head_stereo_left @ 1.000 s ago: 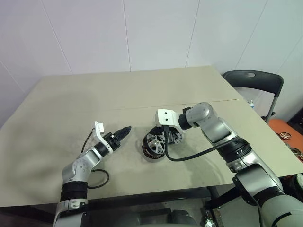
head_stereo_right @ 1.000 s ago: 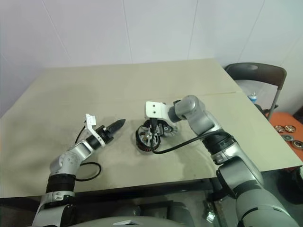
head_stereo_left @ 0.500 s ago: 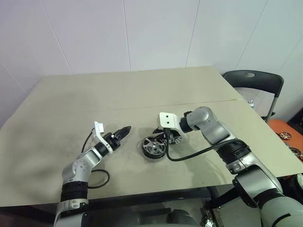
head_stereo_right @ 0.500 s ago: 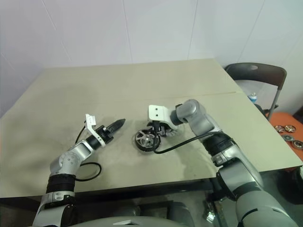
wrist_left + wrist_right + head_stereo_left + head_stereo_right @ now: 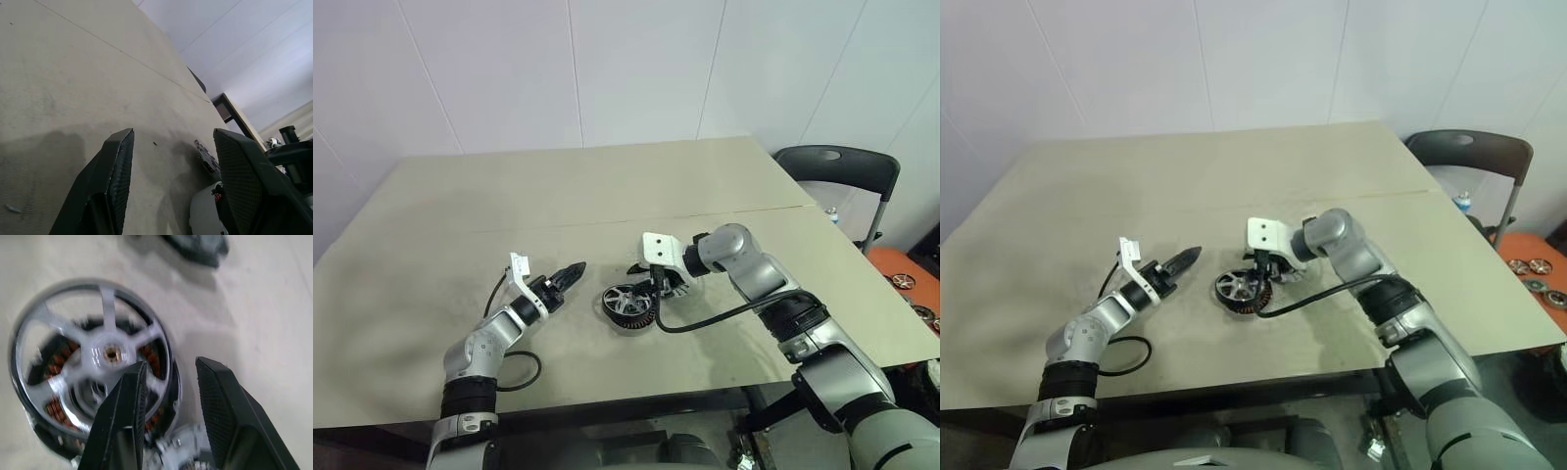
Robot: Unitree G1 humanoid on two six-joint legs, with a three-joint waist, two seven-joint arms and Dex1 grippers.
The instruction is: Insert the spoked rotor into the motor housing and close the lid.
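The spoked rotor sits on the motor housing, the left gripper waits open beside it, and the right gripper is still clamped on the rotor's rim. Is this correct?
One detail is wrong: the right gripper is open, not clamped. The right wrist view shows its fingers apart above the spoked rotor and gripping nothing. The rotor does sit on the motor housing, and the left gripper waits open.

Two robot arms reaching inward over a table.
Left gripper (image 5: 570,271) points level, fingers apart; right gripper (image 5: 168,382) angles downward, fingers parted, holding nothing.

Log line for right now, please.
spoked rotor: on motor housing | right pincer: open beside it | left pincer: open, idle | lid: not placed
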